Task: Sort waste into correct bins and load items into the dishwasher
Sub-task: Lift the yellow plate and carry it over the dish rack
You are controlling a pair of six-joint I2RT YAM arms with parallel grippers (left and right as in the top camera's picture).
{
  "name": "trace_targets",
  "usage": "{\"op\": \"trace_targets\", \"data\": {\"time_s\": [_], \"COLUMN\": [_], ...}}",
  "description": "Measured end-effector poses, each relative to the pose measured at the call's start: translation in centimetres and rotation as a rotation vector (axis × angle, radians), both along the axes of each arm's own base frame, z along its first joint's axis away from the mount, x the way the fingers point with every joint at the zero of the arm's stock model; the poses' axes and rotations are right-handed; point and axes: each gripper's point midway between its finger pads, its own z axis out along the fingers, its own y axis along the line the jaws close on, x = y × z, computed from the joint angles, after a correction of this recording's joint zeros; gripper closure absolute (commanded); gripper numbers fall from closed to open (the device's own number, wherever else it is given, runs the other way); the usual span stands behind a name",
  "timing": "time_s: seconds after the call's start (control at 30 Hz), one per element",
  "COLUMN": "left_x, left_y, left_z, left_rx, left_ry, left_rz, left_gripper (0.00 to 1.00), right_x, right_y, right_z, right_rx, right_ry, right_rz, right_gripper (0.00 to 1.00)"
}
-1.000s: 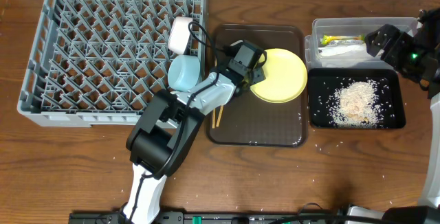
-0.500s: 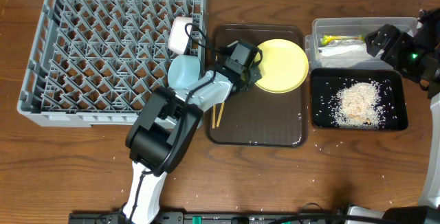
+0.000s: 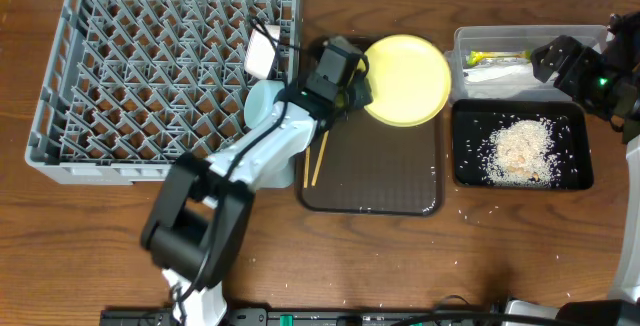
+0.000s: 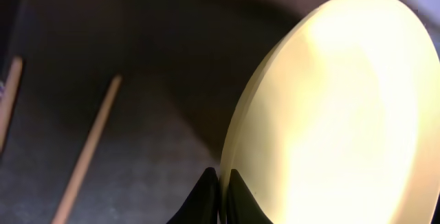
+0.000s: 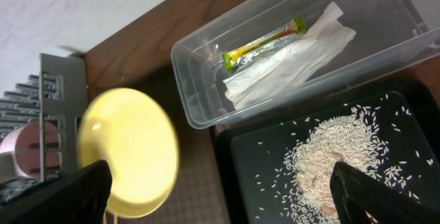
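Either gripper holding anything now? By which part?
Left gripper is shut on the rim of the round pale yellow plate, at its left edge. Right gripper is open and holds nothing.

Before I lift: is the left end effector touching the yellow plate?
Touching. The left wrist view shows the left end effector shut on the rim of the yellow plate.

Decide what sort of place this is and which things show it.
Probably a staged dish-clearing station: a grey dish rack, a yellow plate above a brown tray, a clear tub with a wrapper, a black tray of rice.
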Motion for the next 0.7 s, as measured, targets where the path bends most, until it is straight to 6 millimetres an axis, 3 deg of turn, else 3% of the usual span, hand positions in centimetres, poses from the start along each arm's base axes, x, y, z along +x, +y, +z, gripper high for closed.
{"op": "trace_targets", "data": {"time_s": [0.17,0.27,0.57,0.7], "left_x": [0.2,0.6,1.7,1.2], "left_y": [0.5,2.4,12.9,17.5], "left_z": [3.5,4.8,12.0,13.4], "left_rx": [-0.017,0.006,0.129,0.263], "left_ry": [-0.072,-0.096,-0.246,-0.278], "left_rz": [-0.010,-0.005,0.074,0.120], "left_gripper": [0.93,0.93,0.93,0.92], "right_x": [0.0,0.0,0.0,0.0], "right_y": [0.0,0.0,0.0,0.0], "right_z": [0.0,0.0,0.0,0.0], "right_rx": [0.000,0.000,0.000,0.000], "right_ry": [0.000,0.000,0.000,0.000], "right_rz": [0.000,0.000,0.000,0.000], "right_gripper": [0.01,0.01,0.01,0.01]}}
